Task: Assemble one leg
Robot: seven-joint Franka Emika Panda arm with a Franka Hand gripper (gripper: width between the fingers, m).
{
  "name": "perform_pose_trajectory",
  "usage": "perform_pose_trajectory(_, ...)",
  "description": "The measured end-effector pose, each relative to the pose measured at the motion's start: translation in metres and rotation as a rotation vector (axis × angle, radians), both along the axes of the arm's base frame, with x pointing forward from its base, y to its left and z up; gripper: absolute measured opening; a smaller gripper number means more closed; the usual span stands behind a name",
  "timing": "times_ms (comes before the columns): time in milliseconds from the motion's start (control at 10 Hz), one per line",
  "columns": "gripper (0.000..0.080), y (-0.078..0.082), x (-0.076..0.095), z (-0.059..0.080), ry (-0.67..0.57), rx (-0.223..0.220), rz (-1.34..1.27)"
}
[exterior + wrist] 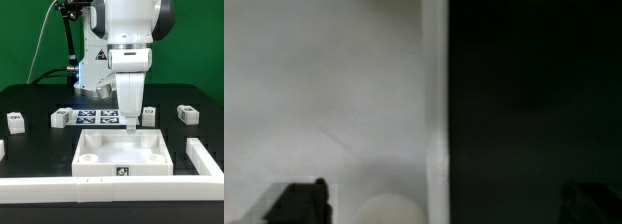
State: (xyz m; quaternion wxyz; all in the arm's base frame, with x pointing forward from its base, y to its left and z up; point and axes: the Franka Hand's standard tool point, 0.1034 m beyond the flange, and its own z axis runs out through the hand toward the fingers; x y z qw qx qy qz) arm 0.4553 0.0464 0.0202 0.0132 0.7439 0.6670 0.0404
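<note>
Several legs, small white blocks with black-and-white tags, stand in a row on the black table: one [15, 121], a second [60, 117], a third [147, 115] and a fourth [186, 113]. My gripper [131, 121] hangs low over the far right corner of the big white square tray-like piece [95, 158], just to the exterior view's left of the third leg. In the wrist view the gripper [443, 205] is open and empty. Its dark fingers [299, 203] stand wide apart over the tray's white surface [331, 100] and its edge. A round corner socket [393, 207] shows between them. No leg shows in the wrist view.
The marker board [98, 113] lies behind the tray near the arm's base. A long white bar [110, 186] runs along the front, and another bar [206, 157] lies at the exterior view's right. Cables hang at the back.
</note>
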Motion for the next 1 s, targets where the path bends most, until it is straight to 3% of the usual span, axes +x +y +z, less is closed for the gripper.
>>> perform_pose_trajectory(200,0.065,0.0012,-0.002,-0.0111,0.008,0.006,-0.008)
perform_pose_trajectory(500,0.065,0.0022,0.001,-0.0104,0.004,0.007,-0.013)
perform_pose_trajectory(700,0.04,0.0016,0.0003,-0.0109,0.005,0.007,-0.014)
perform_pose_trajectory(800,0.04,0.0016,0.0003,-0.0109,0.005,0.007,-0.014)
perform_pose_trajectory(1000,0.0075,0.0015,0.0003,-0.011,0.005,0.007,-0.014)
